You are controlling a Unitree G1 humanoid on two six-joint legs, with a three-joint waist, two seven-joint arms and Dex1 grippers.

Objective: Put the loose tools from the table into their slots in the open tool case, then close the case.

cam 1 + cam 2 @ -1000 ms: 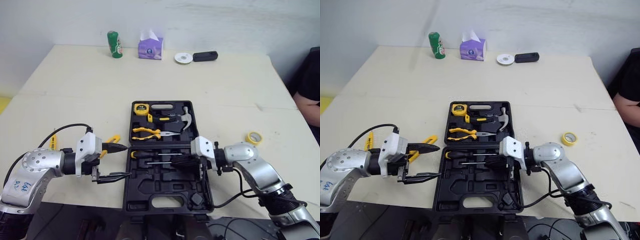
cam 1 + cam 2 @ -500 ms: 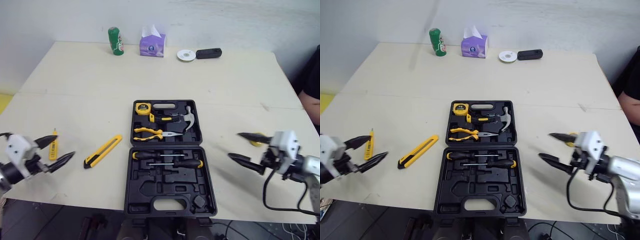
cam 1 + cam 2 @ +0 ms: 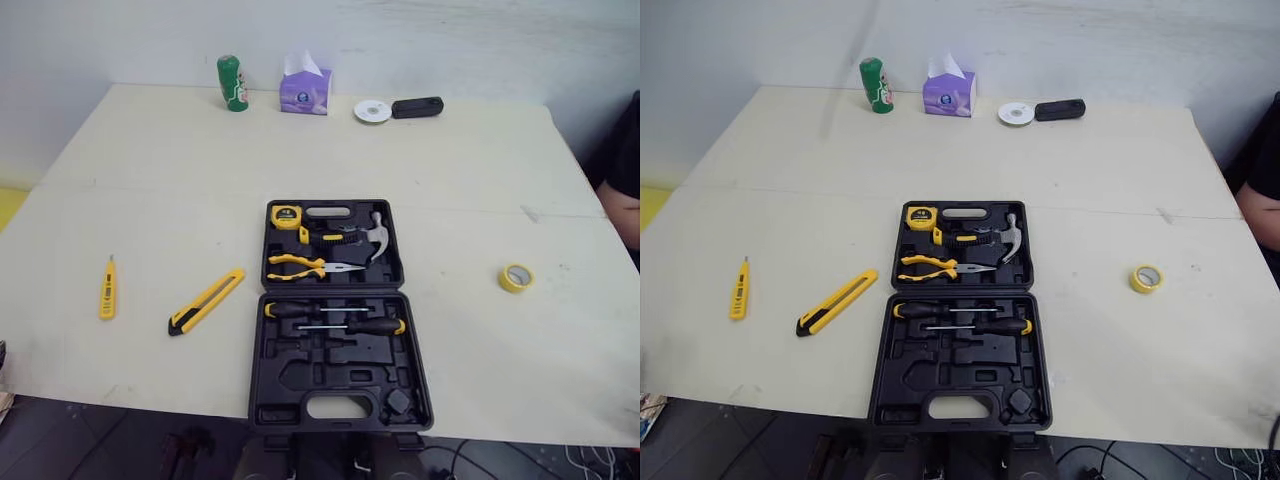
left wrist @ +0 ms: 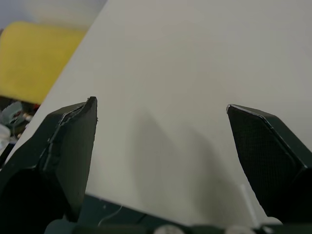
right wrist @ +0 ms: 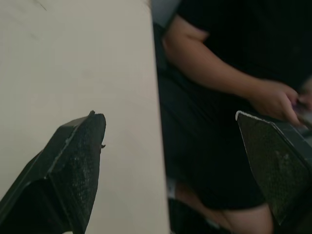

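Jaws on both arms stand wide open with nothing between them. The left fingers (image 4: pixel 63 146) frame bare surface (image 4: pixel 170 73) by its left edge. The right fingers (image 5: pixel 68 161) straddle the right edge, with a seated person (image 5: pixel 229 63) in black just beyond. Neither is near a tool, so I judge the step in hand to be the move between placements.

The tool case (image 3: pixel 340 375) lies open at the middle of the near edge. Its far half holds a tape measure (image 3: pixel 284 215), hammer (image 3: pixel 376 233) and pliers (image 3: pixel 305 265). Its near half holds two screwdrivers (image 3: pixel 372 326) above several empty slots.

Loose on the surface are a utility knife (image 3: pixel 206 301) just left of the case, a small yellow tester (image 3: pixel 107 298) nearer the left edge, and a tape roll (image 3: pixel 514 277) well to the right.

Go on with the knife, using your left arm. It lies flat and diagonal, so turn the wrist until the fingers cross its narrow width. Come down over its middle and let the tips reach the surface before closing. Match its long shape to a slot before you let go. Keep your right arm clear of the person when you go for the roll.
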